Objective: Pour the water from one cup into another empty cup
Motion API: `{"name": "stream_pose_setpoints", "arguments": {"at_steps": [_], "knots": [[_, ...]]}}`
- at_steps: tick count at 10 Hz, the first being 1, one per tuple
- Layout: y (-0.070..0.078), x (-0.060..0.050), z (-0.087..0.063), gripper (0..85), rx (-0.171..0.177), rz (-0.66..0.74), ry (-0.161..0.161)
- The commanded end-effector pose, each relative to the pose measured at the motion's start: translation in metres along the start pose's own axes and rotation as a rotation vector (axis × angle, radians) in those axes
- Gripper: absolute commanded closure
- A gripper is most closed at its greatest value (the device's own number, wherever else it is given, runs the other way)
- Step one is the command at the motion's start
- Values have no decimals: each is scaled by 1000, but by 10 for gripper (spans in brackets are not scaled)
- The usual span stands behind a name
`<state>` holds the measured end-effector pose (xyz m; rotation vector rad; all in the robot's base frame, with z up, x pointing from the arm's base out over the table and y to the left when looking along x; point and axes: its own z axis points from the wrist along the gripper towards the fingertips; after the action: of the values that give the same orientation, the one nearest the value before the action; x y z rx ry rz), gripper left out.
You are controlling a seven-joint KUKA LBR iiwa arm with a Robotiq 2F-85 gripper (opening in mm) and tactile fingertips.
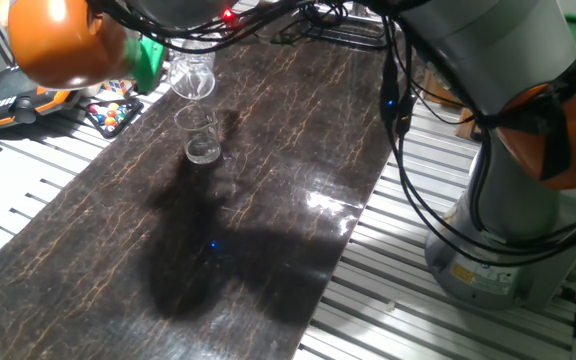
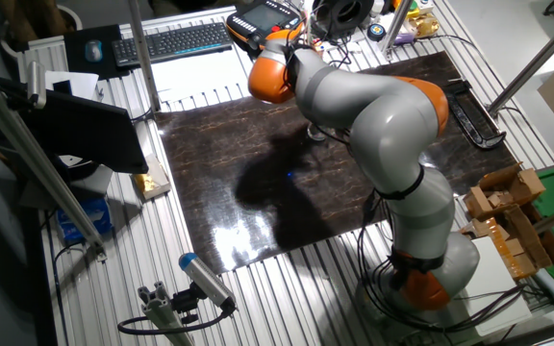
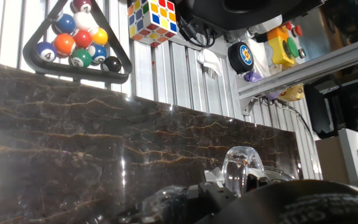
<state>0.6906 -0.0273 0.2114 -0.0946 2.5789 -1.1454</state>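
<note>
Clear tumbler (image 1: 194, 76), apparently clamped in the gripper (image 1: 168, 62) at upper left, tilts over the smaller cup (image 1: 202, 136); misaligned rims could spill water onto the dark mat (image 1: 268, 200).

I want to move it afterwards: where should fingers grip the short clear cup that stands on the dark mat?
Grip the short clear cup across the middle of its wall, coming in level from the side. It stands upright and is round, and the tilted clear tumbler hangs right over its mouth, so an approach from above looks blocked.
</note>
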Motion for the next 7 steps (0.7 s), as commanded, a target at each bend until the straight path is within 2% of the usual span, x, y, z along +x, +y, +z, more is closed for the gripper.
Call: {"name": "stream_pose_setpoints", "arguments": {"at_steps": [1, 4, 7], "knots": [[0, 0, 0, 843, 4, -1, 0], [1, -1, -3, 843, 18, -23, -1], [2, -3, -7, 843, 56, -40, -8]]}}
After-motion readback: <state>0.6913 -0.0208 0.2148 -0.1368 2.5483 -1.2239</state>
